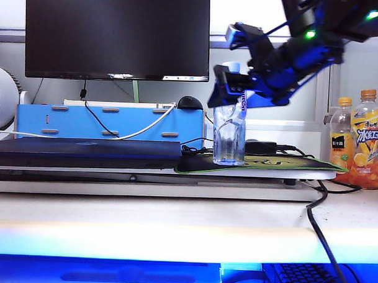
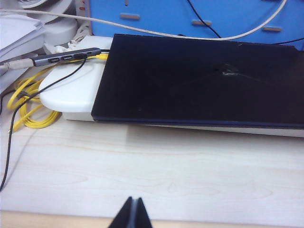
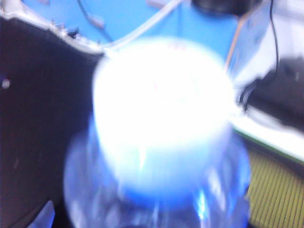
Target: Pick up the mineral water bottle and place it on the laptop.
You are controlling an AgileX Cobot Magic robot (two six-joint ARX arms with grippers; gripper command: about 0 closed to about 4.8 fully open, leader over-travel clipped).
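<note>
Pale wood forms the bench (image 1: 174, 218), with a black monitor (image 1: 117, 33) and a blue organiser box (image 1: 109, 123) at the back and a raised white stand carrying the working things.

Farthest left in the exterior view, the laptop (image 1: 83, 153) lies closed and flat on that stand, its dark lid bare. A white cable (image 2: 156, 33) runs just behind it and yellow cable (image 2: 26, 102) is coiled beside the stand. The left claw (image 2: 133, 213) hangs over the bare bench in front of the laptop, its tips pressed together and holding nothing.

Just right of the laptop, the mineral water bottle (image 1: 229, 127) stands upright on the green-edged mouse mat (image 1: 269, 163), near the mat's left end. The right claw (image 1: 231, 87) sits around the bottle's upper part, spread wide, and I judge it grips nothing yet; the right wrist view shows the white cap (image 3: 161, 109), very close and blurred. At the far right, two orange-capped juice bottles (image 1: 360, 138) stand well apart from all this.

The main risk is a tip-over: the bottle is tall, narrow and looks mostly empty, so a finger brushing the cap or shoulder could topple it toward the laptop. Closing high on the neck could let it swing or slip. Thin plastic may also buckle under a hard squeeze. Set down off-level on the smooth lid, it could fall and roll.
</note>
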